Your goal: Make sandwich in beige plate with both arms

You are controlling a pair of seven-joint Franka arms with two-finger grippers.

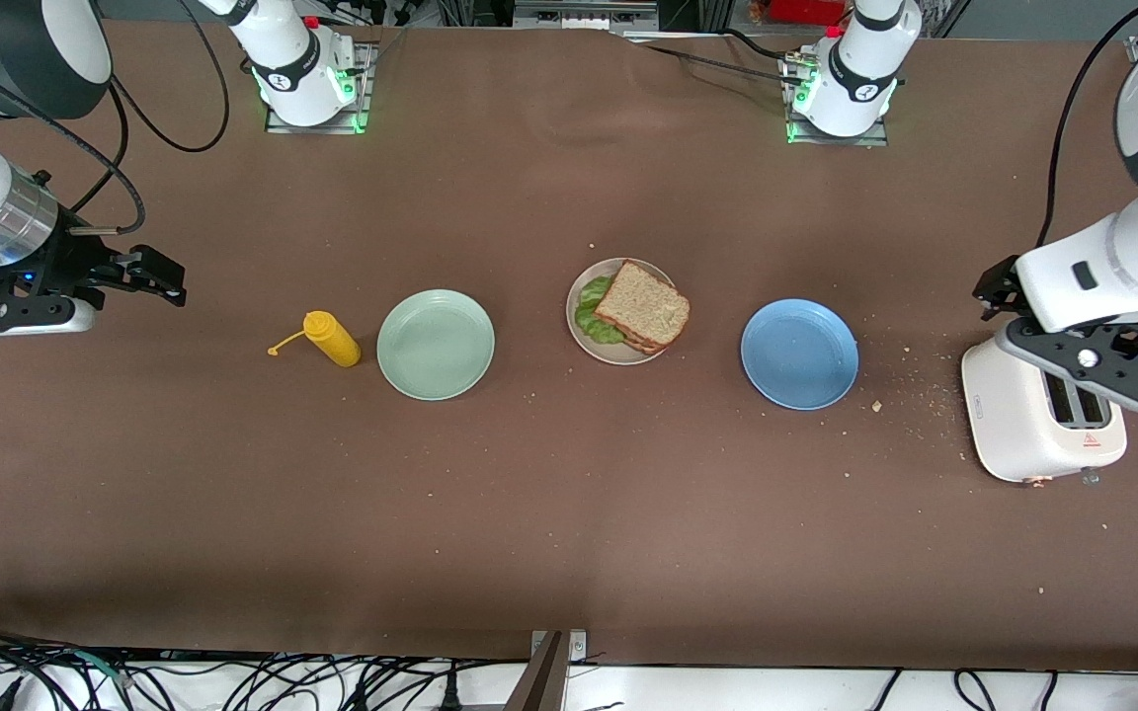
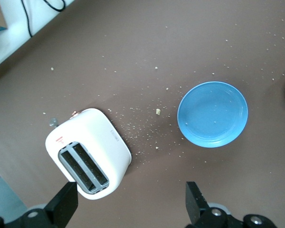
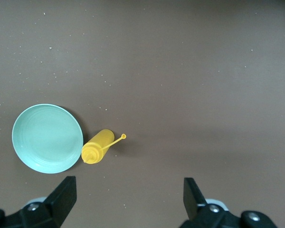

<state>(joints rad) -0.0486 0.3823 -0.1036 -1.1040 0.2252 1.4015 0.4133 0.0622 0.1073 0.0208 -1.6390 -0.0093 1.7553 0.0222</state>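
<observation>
step: assembly looks finished, brown toast-and-lettuce sandwich [image 1: 640, 308] on round beige plastic plate [image 1: 580, 322] mid-table | left gripper [image 2: 130, 204] over white toaster [image 2: 88, 153], jaws wide, empty | right gripper [image 3: 128, 199] above the table's right-arm end, jaws wide, empty | next: probably nothing but waiting

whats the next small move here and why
Probably none beyond holding both arms back. The sandwich already sits stacked on the beige plate, lettuce showing under the top slice. The left gripper hangs open over the toaster, and the right gripper is open past the yellow bottle, both empty.
</observation>
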